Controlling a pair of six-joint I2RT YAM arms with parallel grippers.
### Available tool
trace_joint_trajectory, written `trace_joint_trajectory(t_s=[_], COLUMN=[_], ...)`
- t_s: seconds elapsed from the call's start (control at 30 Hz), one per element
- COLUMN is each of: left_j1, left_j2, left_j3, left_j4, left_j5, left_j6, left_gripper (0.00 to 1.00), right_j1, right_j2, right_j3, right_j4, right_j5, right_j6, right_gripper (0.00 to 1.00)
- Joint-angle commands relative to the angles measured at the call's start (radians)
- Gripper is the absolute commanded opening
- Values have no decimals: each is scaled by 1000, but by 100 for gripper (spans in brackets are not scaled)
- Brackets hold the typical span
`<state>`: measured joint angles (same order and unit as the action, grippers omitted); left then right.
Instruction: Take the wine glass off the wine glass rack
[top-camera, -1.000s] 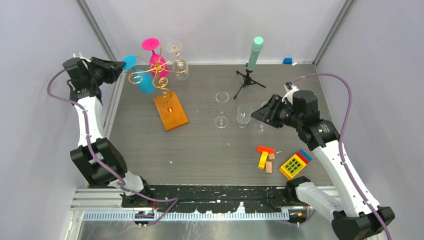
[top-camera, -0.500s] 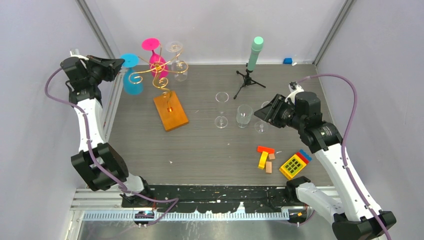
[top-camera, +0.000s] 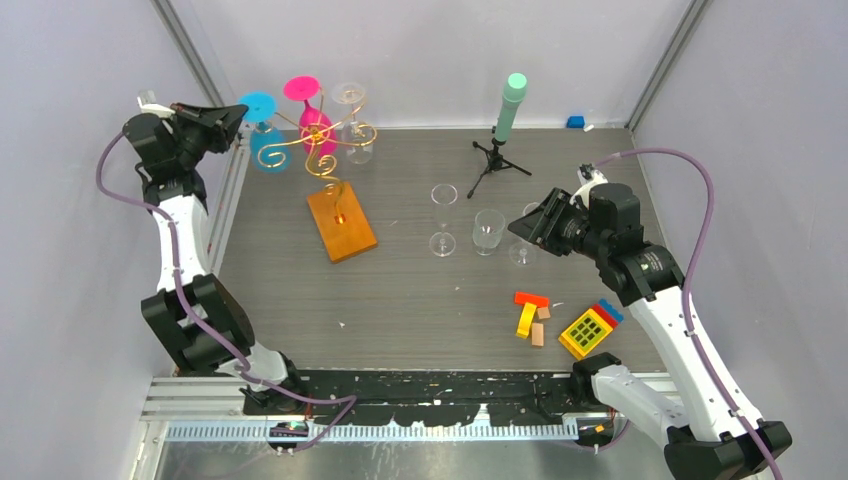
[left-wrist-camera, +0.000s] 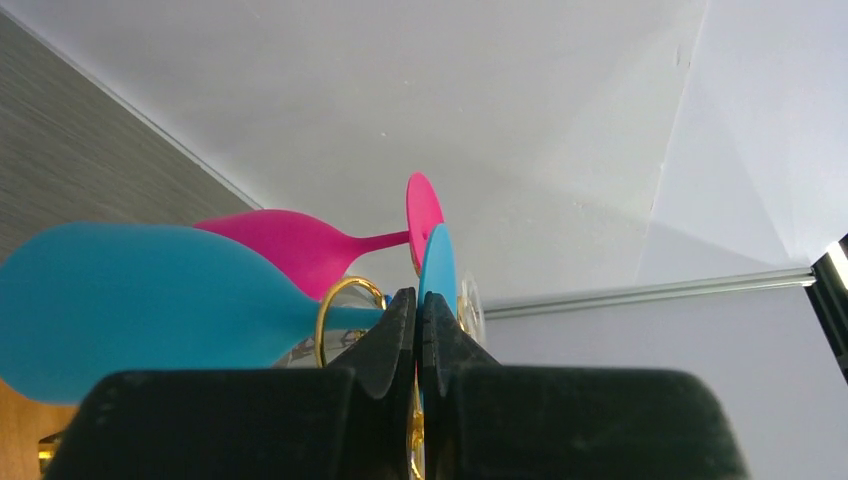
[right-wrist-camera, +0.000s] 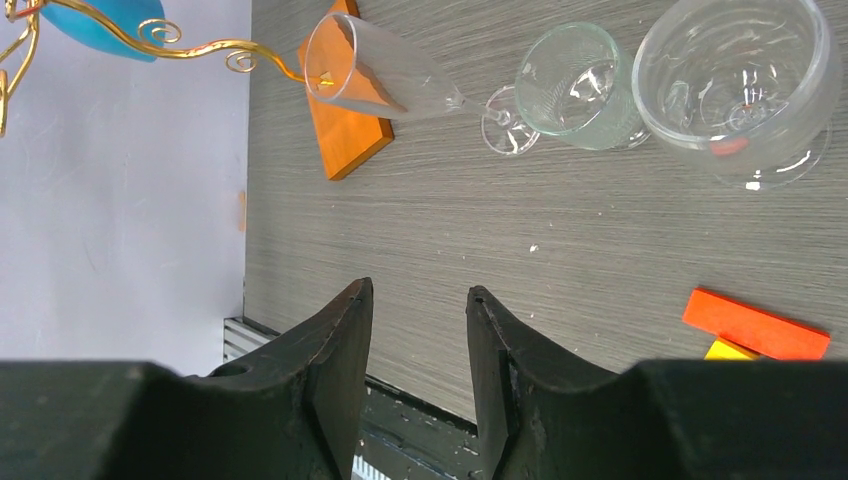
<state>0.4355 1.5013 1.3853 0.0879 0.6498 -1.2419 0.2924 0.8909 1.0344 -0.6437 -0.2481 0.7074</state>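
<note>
The wine glass rack (top-camera: 325, 140) is gold scrolled wire on an orange wooden base (top-camera: 342, 222) at the back left. A blue wine glass (top-camera: 266, 148), a pink one (top-camera: 315, 125) and a clear one (top-camera: 358, 140) hang upside down on it. My left gripper (top-camera: 235, 118) is shut on the blue glass at its foot (left-wrist-camera: 437, 268). In the left wrist view a gold ring (left-wrist-camera: 345, 305) still circles the blue stem. My right gripper (top-camera: 525, 225) is open and empty above the table, its jaws (right-wrist-camera: 418, 300) apart.
A clear stemmed glass (top-camera: 442, 215), a tumbler (top-camera: 488, 230) and a wide clear glass (top-camera: 522, 245) stand mid-table by my right gripper. A black tripod with a mint cylinder (top-camera: 505, 125) stands at the back. Coloured blocks (top-camera: 530, 315) and a yellow toy (top-camera: 588, 330) lie front right.
My left gripper has lifted and turned with the blue glass. The bowl has swung left and up, away from the rack's stem. The right arm shifted slightly.
</note>
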Motion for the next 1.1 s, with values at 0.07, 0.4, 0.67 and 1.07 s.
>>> trace_joint_trajectory(t_s=[0.07, 0.4, 0.67, 1.07], left_j1=[-9, -19, -21, -17], left_j2=[33, 48, 48, -37], left_j3=[18, 45, 92, 10], left_j4=[105, 83, -54, -64], left_j5=[122, 235, 182, 30], left_j6=[-47, -27, 60, 57], left_gripper=[0, 0, 0, 0], right_j1=[-4, -3, -4, -4], right_j2=[6, 9, 7, -5], right_j3=[0, 0, 1, 3], right_j4=[27, 10, 2, -10], right_j5=[19, 41, 46, 55], right_j6=[0, -11, -14, -13], right_gripper=[45, 45, 45, 45])
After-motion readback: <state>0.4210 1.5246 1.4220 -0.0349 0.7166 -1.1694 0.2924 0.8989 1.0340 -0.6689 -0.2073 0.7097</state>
